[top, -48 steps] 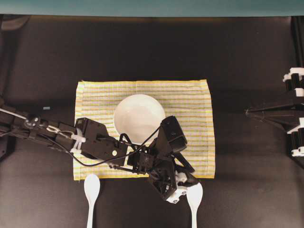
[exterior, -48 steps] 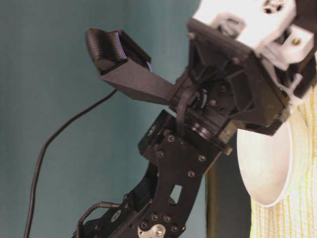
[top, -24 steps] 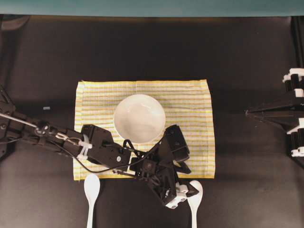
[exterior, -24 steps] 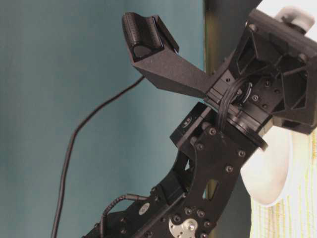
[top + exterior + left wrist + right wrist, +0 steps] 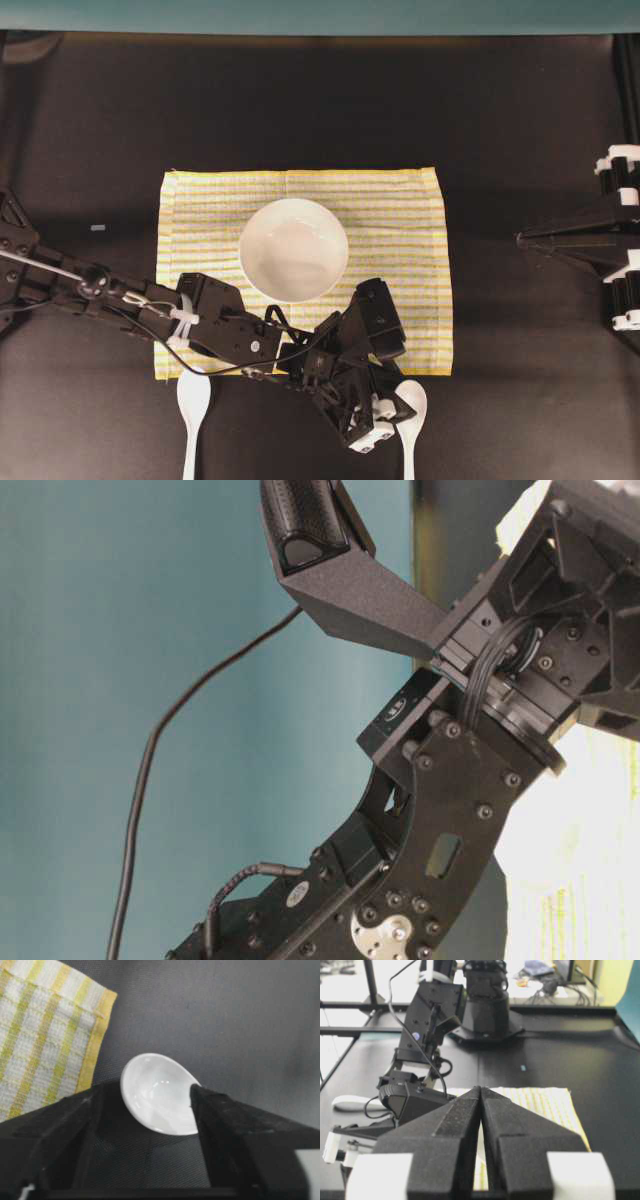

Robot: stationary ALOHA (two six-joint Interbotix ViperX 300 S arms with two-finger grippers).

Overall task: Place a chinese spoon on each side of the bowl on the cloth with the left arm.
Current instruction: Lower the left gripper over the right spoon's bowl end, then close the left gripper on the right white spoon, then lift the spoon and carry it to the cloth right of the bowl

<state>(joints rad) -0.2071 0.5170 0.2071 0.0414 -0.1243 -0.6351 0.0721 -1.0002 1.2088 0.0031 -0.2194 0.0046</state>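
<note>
The left gripper sits low over the black table, off the cloth's 5 o'clock corner, its jaws spread apart on either side of the bowl end of a white spoon without pinching it. A second spoon lies off the cloth's 7 o'clock corner. The bowl rests at the cloth's centre. The right gripper is parked at 3 o'clock, fingers pressed together on nothing.

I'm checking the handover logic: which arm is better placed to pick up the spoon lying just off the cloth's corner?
Left. Its tool is open astride the spoon's bowl beside the cloth. The right tool is shut, parked at the table's right side.
</note>
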